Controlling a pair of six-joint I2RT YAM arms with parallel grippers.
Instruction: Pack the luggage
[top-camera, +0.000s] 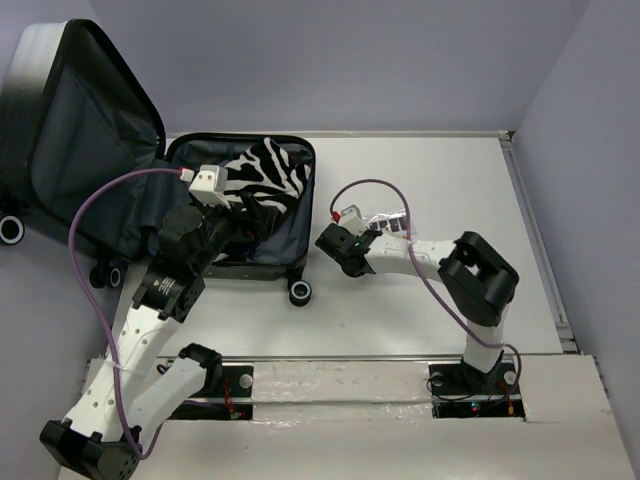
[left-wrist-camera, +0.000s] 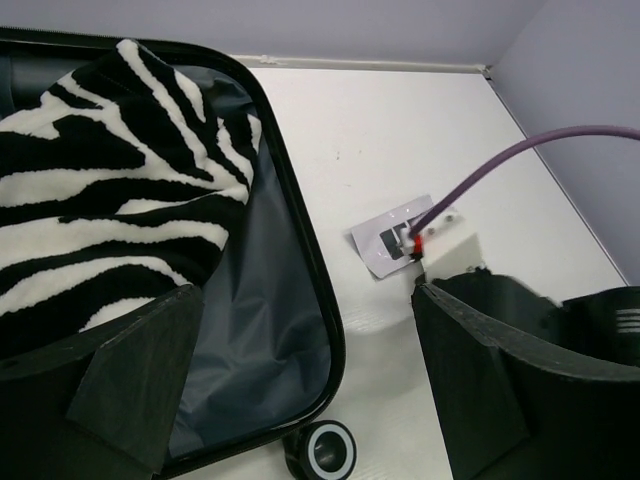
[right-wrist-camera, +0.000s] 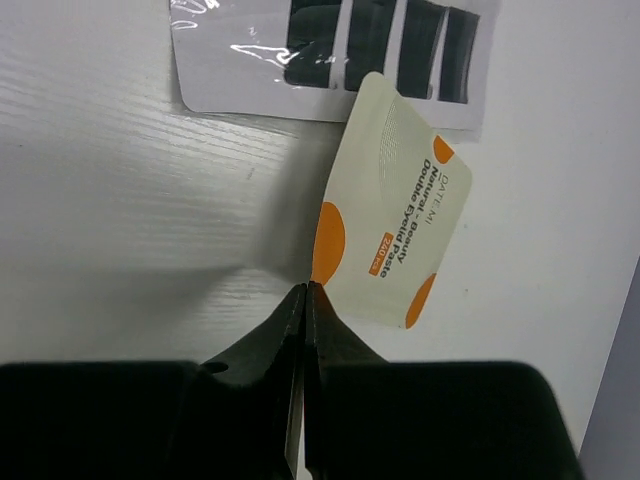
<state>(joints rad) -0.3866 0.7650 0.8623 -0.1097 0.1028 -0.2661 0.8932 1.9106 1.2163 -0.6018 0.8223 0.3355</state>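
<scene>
The luggage (top-camera: 288, 238) lies open on the left with a zebra cloth (left-wrist-camera: 100, 200) inside. My right gripper (right-wrist-camera: 305, 292) is pinched on the sachet (right-wrist-camera: 395, 240) by its corner — the pick-up step. Next I let go of it close by. The left gripper (left-wrist-camera: 308, 295) hangs wide, empty.

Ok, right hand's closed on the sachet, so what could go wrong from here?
The right hand pinches only a corner of the eyelid paste sachet; it could slip out when lifted. The left hand hangs open over the luggage beside the zebra-print fabric, and may block the way in.
</scene>
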